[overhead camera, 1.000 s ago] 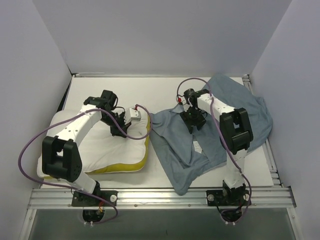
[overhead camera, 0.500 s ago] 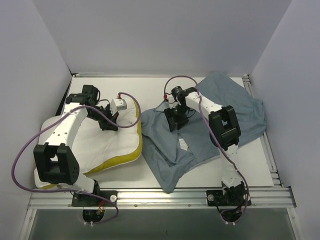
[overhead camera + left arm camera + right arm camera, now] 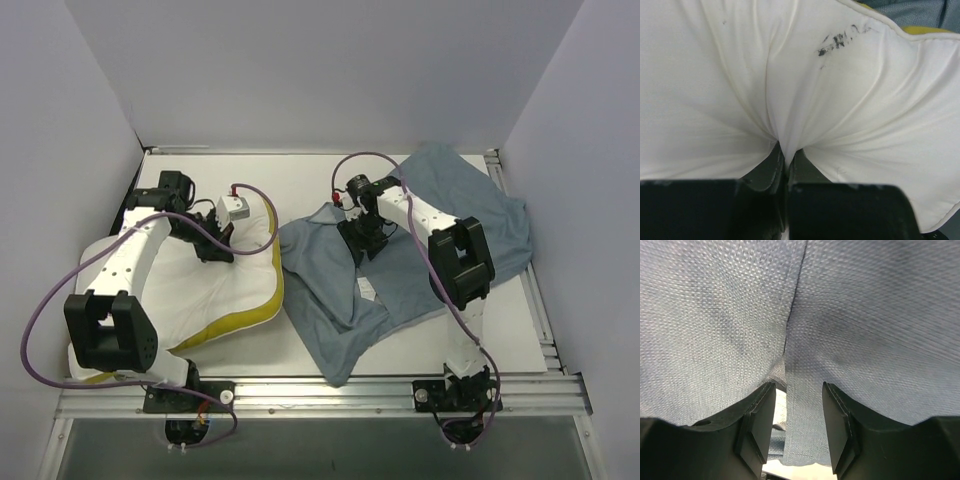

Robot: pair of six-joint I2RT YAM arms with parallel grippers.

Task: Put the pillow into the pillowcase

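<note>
The white pillow with a yellow band lies at the left of the table. My left gripper is shut on a pinch of its white cover, which bunches into folds at the jaws in the left wrist view; the pillow fills that view. The grey-blue pillowcase lies crumpled at the right, its left edge next to the pillow. My right gripper is low over the pillowcase. In the right wrist view its jaws stand apart, with an edge of the pillowcase hanging between them.
The white table is enclosed by grey walls on the left, back and right. An aluminium rail runs along the near edge. Purple cables loop from both arms over the pillow and the pillowcase.
My left gripper has dragged the pillow left and towards the back. My right gripper moved left with the pillowcase, then back slightly right; the pillowcase's left part has shifted left.
</note>
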